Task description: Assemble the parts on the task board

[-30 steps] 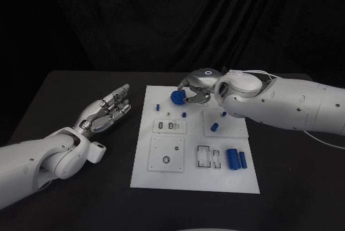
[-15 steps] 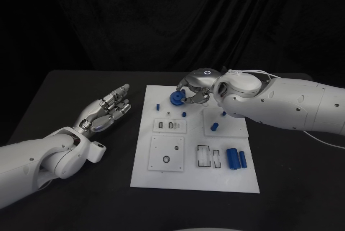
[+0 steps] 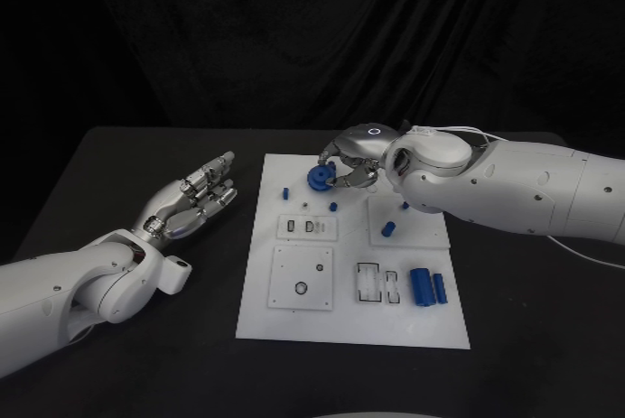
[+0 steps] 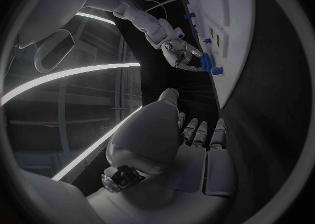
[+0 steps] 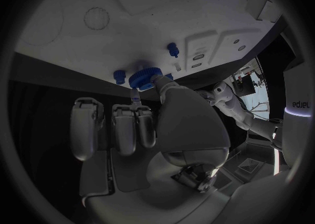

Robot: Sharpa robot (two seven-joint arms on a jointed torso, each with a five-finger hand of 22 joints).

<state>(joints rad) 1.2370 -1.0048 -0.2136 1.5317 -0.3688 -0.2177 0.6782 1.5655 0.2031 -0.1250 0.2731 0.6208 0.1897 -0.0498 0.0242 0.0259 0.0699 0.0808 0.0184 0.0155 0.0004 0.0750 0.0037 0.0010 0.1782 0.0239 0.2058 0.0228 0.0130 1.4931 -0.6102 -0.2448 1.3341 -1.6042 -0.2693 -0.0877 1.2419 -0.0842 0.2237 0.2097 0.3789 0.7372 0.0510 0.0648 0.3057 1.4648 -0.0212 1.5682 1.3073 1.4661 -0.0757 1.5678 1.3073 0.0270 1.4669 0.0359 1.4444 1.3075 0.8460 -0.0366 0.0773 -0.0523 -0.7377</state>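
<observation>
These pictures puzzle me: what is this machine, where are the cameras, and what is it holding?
It is a robot with two white arms ending in silver hands, at a black table. One picture looks down from its head; the two round ones come from cameras at its wrists, behind each hand. On the table lies a white task board with small blue parts, such as two cylinders. The right hand pinches a round blue part at the board's far end. The left hand rests open beside the board, holding nothing.

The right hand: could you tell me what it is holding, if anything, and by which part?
The right hand pinches a blue gear by its toothed rim, over the task board.
</observation>
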